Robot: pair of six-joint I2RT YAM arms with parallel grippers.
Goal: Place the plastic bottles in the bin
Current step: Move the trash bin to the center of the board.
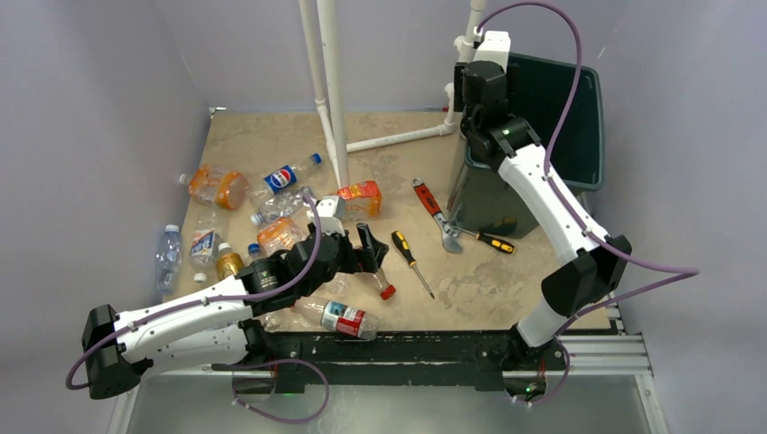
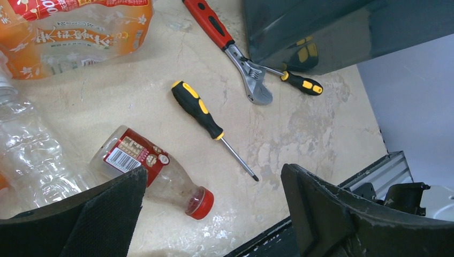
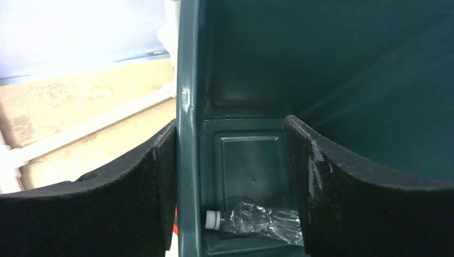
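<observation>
The left gripper hung wide open and empty above a small red-capped bottle, which lay on its side on the table beside a yellow-and-black screwdriver. Most of the other plastic bottles lay scattered over the table's left half, well apart from the bin at the far right. The right gripper stood over the bin's rim, jaws parted with the rim between them, and one crumpled clear bottle lay on the bin floor. To my eye the bottles looked empty: light, thin-walled, and likely to buckle under a squeeze or skid on the smooth top. I would have taken the red-capped one across its labelled middle, jaws crosswise to its length. The tapering neck seemed the poorer hold, since the bottle could squirt out from there.
</observation>
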